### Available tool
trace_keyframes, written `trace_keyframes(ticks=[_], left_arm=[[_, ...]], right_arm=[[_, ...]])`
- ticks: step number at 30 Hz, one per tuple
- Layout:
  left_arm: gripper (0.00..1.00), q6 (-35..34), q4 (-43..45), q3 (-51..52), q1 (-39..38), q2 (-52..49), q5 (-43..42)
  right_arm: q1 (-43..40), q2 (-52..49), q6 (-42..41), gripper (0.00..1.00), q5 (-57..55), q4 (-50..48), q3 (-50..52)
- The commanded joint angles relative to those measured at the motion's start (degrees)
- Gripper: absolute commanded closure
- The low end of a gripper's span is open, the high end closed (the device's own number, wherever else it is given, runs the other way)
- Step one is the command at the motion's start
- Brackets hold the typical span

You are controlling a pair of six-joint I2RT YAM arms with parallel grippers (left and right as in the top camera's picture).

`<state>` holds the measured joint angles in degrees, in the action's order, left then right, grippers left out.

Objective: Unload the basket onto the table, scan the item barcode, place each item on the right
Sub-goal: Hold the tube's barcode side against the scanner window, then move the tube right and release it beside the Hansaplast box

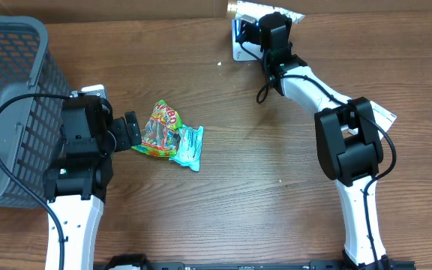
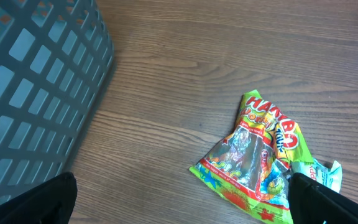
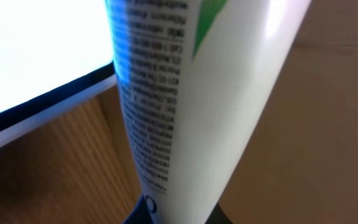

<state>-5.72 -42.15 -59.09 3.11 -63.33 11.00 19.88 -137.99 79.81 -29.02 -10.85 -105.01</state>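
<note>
White tube clamped in right fingers, arm stretched, perhaps over scanner; left fingers wide.

1. grey mesh basket is set at the left edge of the wooden table.
2. green haribo bag is laid flat mid-table, apart from the basket.
3. teal packet is pressed against the bag's right side, touching.
4. white speck is seen farther back.

The bench is seen as brown wood grain with a dull sheen. The basket is moulded in grey matt plastic lattice. The bag is made of crinkled glossy film, and the tube of smooth, glossy white plastic.
</note>
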Motion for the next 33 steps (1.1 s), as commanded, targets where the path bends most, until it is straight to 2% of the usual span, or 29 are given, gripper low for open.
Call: trace_keyframes(ticks=[1, 3, 6, 10, 13, 15, 18, 19, 24, 26, 29, 33], left_arm=[[0.0, 0.83, 0.13, -0.17, 0.24, 0.33, 0.5], [0.0, 0.83, 0.13, -0.17, 0.24, 0.33, 0.5], [0.0, 0.83, 0.13, -0.17, 0.24, 0.33, 0.5], [0.0, 0.83, 0.13, -0.17, 0.24, 0.33, 0.5], [0.0, 0.83, 0.15, -0.17, 0.24, 0.33, 0.5], [0.0, 0.83, 0.13, -0.17, 0.24, 0.33, 0.5], [0.0, 0.83, 0.13, -0.17, 0.24, 0.33, 0.5], [0.0, 0.83, 0.13, -0.17, 0.24, 0.33, 0.5], [0.0, 0.83, 0.13, -0.17, 0.24, 0.33, 0.5], [0.0, 0.83, 0.13, -0.17, 0.24, 0.33, 0.5], [0.0, 0.83, 0.13, -0.17, 0.24, 0.33, 0.5], [0.0, 0.83, 0.13, -0.17, 0.24, 0.33, 0.5]], right_arm=[[0.55, 1.6, -3.82, 0.96, -3.74, -4.07, -2.12], [1.53, 3.37, -6.45, 0.96, -4.44, -3.54, -2.12], [3.04, 8.74, -14.21, 0.96, -3.69, 3.08, -2.12], [3.54, 18.25, -26.82, 0.96, 3.34, 19.93, -2.12], [3.1, 26.34, -43.28, 0.96, 11.04, 32.44, -2.12], [1.33, 33.27, -65.48, 0.96, 17.07, 42.38, -2.12], [-1.81, 38.75, -82.71, 0.96, 21.42, 53.18, -2.12], [-3.43, 40.35, -85.99, 0.96, 24.02, 57.13, -2.12], [-14.75, 42.75, -99.69, 0.96, 33.68, 73.81, -1.99], [-19.32, 42.05, -102.42, 0.96, 37.64, 77.02, -0.57], [-25.53, 40.83, -102.33, 0.96, 45.13, 75.56, 4.35], [-30.01, 38.82, -101.74, 0.96, 48.63, 66.45, 12.74]])
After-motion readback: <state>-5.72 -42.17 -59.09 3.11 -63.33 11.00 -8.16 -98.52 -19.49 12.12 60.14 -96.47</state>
